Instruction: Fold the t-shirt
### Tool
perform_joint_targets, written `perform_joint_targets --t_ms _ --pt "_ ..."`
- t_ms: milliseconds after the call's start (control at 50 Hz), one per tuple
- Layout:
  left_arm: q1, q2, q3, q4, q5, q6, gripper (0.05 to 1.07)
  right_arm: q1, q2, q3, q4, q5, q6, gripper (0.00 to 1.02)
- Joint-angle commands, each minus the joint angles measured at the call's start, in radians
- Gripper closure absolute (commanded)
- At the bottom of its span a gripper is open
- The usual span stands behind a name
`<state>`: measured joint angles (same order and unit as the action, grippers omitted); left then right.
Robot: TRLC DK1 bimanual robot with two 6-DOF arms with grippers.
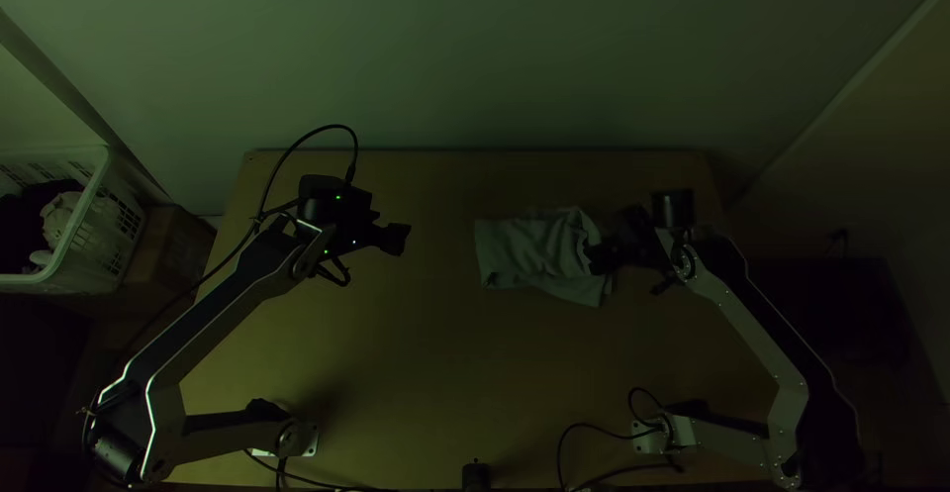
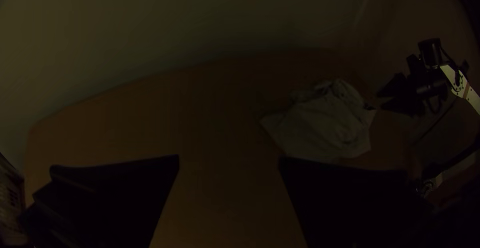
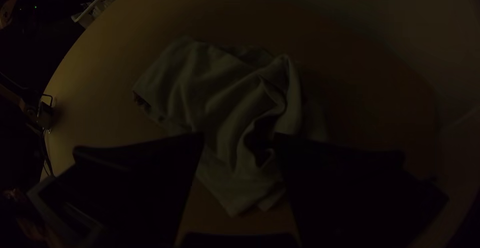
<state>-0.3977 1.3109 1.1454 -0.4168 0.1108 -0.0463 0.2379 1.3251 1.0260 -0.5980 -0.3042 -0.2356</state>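
Top view: shirt, pale, crumpled, on table, right of middle; right gripper at its right side; left gripper over table, well apart from shirt; basket, holding clothes, beyond table's left side.

Left wrist view: left gripper, fingers parted.

Right wrist view: right gripper, fingers parted, shirt folds visible between.

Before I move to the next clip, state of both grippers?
Left gripper: open, holding nothing.
Right gripper: open at the t-shirt, not clamped on it.
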Motion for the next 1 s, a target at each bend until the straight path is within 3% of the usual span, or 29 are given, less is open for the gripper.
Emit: perform_joint_targets --t_ms 0,40,140,220,280,320,660,980 --pt "0.037 -0.07 -0.058 0.012 -0.014 0.026 0.1 0.046 0.069 0.048 0.012 -0.007 0.012 0.51" --pt "0.051 -0.087 -0.076 0.013 -0.014 0.029 0.1 0.064 0.091 0.057 0.012 -0.007 0.013 0.54" --pt "0.068 -0.137 -0.127 0.012 -0.022 0.048 0.1 0.124 0.138 0.066 0.049 -0.009 0.013 0.81" --pt "0.074 -0.174 -0.165 0.013 -0.025 0.052 0.1 0.166 0.171 0.068 0.084 -0.009 0.012 0.91" --pt "0.079 -0.196 -0.188 0.013 -0.034 0.052 0.1 0.193 0.195 0.071 0.102 -0.009 0.013 0.92" --pt "0.082 -0.208 -0.204 0.013 -0.04 0.052 0.1 0.215 0.212 0.074 0.112 -0.009 0.013 1.0" --pt "0.14 -0.328 -0.311 0.016 -0.043 0.068 0.1 0.291 0.342 0.101 0.271 -0.009 0.013 1.0" --pt "0.197 -0.386 -0.355 0.015 -0.043 0.072 0.1 0.308 0.479 0.149 0.282 -0.009 0.013 1.0"
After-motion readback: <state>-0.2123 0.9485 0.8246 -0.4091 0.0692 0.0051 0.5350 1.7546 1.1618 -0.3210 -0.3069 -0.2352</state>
